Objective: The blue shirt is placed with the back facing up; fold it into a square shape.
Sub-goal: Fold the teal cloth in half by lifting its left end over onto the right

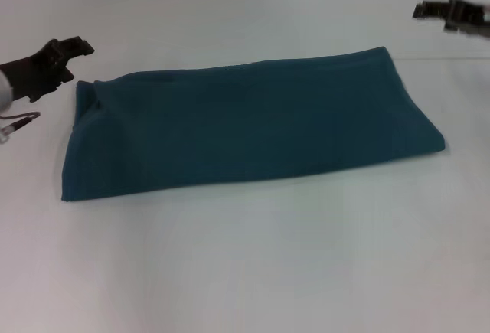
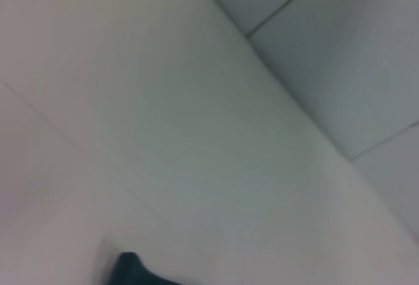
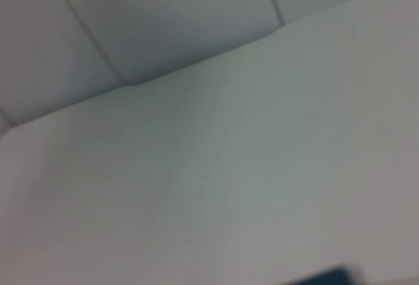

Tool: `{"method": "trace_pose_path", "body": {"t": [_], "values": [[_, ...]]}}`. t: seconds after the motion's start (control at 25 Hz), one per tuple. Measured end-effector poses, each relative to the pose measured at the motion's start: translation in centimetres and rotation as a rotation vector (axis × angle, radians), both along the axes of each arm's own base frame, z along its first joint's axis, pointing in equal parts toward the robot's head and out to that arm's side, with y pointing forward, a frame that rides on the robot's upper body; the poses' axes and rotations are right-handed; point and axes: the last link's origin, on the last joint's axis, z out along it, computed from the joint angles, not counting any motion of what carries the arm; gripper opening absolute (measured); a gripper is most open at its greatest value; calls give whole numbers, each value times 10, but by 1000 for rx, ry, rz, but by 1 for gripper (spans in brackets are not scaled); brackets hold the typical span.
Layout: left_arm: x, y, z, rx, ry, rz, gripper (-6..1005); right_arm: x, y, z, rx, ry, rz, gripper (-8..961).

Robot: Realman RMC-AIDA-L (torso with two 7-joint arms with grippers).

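Across the middle of the plain white tabletop (image 1: 245, 272) lies the dark teal-blue cotton shirt (image 1: 245, 126), folded into a long flat band, with the black left gripper (image 1: 67, 51) just off its left end and the black right gripper (image 1: 452, 13) beyond its far right corner, both clear of the cloth, the left one's jaws partly open, the right one's jaw opening impossible to tell.

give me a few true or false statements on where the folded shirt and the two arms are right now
1. The dark teal-blue cotton shirt lies folded into a long band on the white table. True.
2. The left end effector grips the shirt. False: it sits apart from the cloth, beside the shirt's left end.
3. The right end effector is off beyond the shirt's far right corner. True.
4. White lettering shows on the shirt. False: only plain blue fabric shows.
5. The shirt is already square. False: it is much longer than wide.
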Motion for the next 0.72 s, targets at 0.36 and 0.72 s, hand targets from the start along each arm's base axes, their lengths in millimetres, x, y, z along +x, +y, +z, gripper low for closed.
{"method": "trace_pose_path", "body": {"t": [0.36,0.72], "values": [[-16,-75,17,-81,-278,-153,846,63,-117,-2,-111,515,52,806],[-57,-150,23,-89,-491,-47,849,102,-188,5,-59,713,34,802]]}}
